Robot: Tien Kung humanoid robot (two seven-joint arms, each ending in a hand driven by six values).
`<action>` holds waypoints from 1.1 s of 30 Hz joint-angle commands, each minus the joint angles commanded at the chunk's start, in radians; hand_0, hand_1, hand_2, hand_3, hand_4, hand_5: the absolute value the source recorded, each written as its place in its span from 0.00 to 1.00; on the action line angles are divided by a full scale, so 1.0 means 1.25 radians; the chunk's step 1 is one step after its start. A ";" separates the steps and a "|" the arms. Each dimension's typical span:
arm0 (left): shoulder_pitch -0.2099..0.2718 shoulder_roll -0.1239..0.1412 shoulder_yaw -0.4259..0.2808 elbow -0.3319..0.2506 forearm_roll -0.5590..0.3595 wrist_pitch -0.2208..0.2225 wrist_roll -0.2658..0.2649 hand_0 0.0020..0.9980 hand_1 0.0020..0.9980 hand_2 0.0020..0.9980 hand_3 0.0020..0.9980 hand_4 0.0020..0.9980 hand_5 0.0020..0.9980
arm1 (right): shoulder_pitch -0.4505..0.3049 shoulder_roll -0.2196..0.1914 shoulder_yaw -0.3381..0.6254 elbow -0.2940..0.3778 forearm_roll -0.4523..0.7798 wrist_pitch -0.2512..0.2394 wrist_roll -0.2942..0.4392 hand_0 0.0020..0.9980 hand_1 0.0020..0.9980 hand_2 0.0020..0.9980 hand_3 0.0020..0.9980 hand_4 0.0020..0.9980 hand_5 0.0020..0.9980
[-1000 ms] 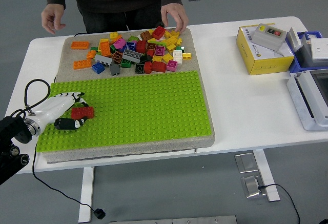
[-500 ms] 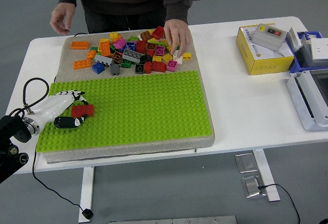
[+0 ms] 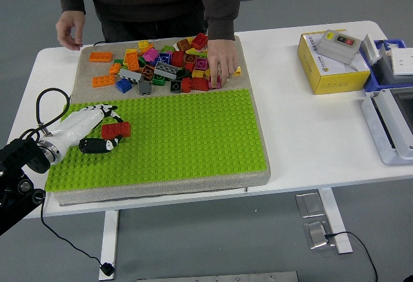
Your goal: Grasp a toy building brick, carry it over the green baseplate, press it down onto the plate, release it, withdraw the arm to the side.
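A white table [image 3: 303, 133] on white metal legs [image 3: 110, 243] stands on a plain grey floor [image 3: 213, 243], evenly lit, with two grey floor plates [image 3: 315, 221] beneath it and a black cable [image 3: 352, 240] trailing nearby.

Left robot hand [image 3: 97, 132] reaches in low from the left, fingers curled.

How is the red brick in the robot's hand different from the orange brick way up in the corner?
The red brick is held in the robot's left hand over the green baseplate; the orange brick lies loose on the grey mat, untouched. One is red, the other orange. Both are oblong studded toy bricks.
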 joint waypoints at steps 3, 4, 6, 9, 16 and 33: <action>0.006 -0.035 -0.024 0.003 0.007 -0.008 0.025 0.97 0.98 0.94 0.60 0.55 0.30 | -0.001 0.000 0.003 -0.001 -0.004 0.000 0.000 0.64 0.60 0.55 0.70 0.41 0.98; 0.008 -0.046 -0.030 0.005 0.010 -0.009 0.029 0.97 0.98 0.94 0.60 0.55 0.30 | -0.001 0.000 0.004 -0.001 -0.004 0.000 0.000 0.64 0.60 0.55 0.70 0.41 0.98; 0.012 -0.065 -0.037 0.007 0.016 -0.009 0.036 0.97 0.98 0.94 0.60 0.55 0.30 | -0.001 0.000 0.004 -0.001 -0.005 0.000 0.001 0.64 0.60 0.55 0.70 0.41 0.98; 0.016 -0.096 -0.043 0.009 0.030 -0.007 0.051 0.97 0.98 0.94 0.60 0.54 0.30 | -0.002 0.000 0.005 -0.002 -0.004 0.001 0.002 0.64 0.60 0.55 0.70 0.41 0.98; 0.025 -0.135 -0.041 0.011 0.046 -0.002 0.065 0.97 0.98 0.94 0.60 0.53 0.30 | -0.002 0.000 0.004 -0.002 -0.003 0.002 0.004 0.64 0.60 0.54 0.70 0.42 0.98; 0.004 -0.136 0.012 0.033 0.054 0.004 0.059 0.97 0.97 0.93 0.60 0.52 0.29 | -0.001 0.001 -0.001 -0.003 0.005 0.003 0.010 0.64 0.60 0.54 0.70 0.42 0.99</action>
